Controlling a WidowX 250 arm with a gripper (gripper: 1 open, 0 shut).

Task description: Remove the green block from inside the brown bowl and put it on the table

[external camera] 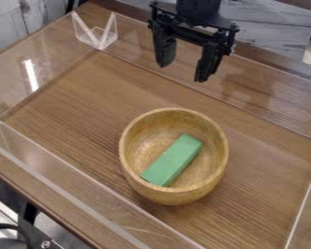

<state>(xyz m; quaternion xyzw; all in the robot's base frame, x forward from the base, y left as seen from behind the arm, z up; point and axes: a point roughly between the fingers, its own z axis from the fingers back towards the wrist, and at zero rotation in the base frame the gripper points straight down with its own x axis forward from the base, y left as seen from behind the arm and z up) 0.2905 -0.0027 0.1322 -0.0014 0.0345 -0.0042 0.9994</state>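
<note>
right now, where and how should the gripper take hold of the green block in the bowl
Grip the green block across its narrow width near the middle, coming straight down from above. It lies flat and diagonal in the brown bowl, so the open gripper should turn to span the long sides.

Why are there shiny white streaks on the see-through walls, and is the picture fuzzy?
In the camera view, room light bounces off the clear walls, making pale streaks of glare; the table has a soft sheen too. The whole view is a bit fuzzy, but the green block in the brown bowl shows clearly, with a soft shadow inside.
</note>
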